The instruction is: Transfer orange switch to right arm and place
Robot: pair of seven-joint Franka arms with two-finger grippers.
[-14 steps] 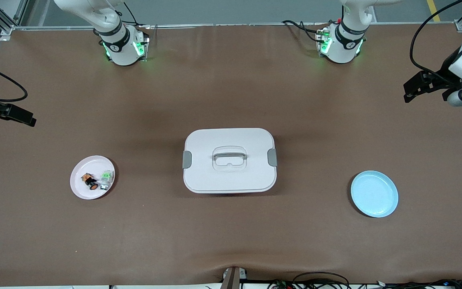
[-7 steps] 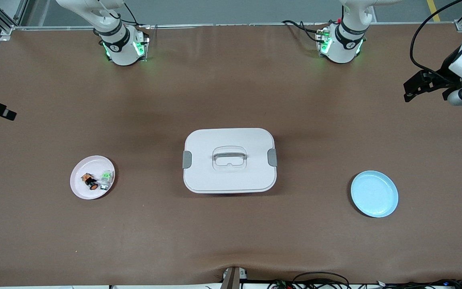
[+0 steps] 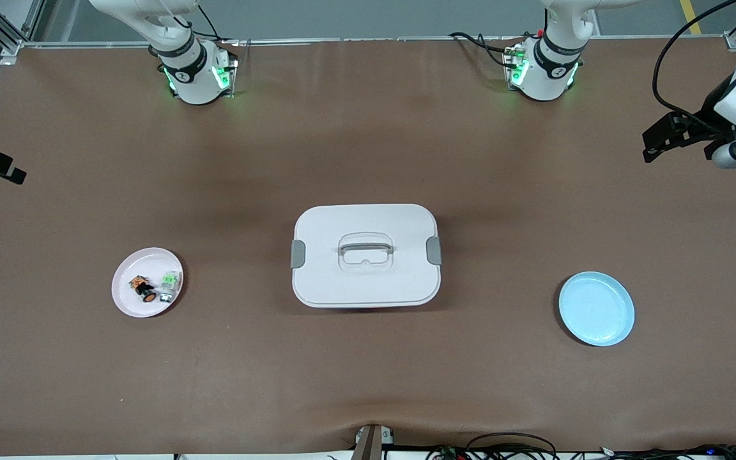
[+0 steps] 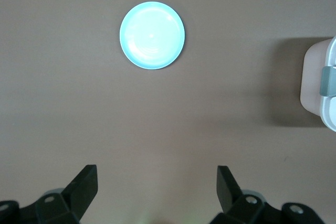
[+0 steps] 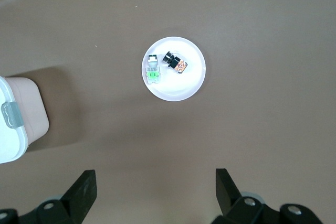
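Orange switch (image 3: 144, 289) lies in pink plate (image 3: 126, 300) w/ pale green part (image 3: 169, 284) just beside it, toward right arm's end of desk (image 3: 368, 147). Lidded white box (image 3: 366, 255) at desk centre. Blue plate (image 3: 596, 308) toward left arm's end, bare. Left end effector (image 4: 157, 190) up over desk near blue plate, fingers spread wide, holds nothing. Right end effector (image 5: 155, 188) over desk near pink plate, also wide open, nothing held.

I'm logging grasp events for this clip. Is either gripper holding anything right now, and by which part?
Nothing is held. The left gripper and right gripper are both open and empty; the orange switch lies on the pink plate.
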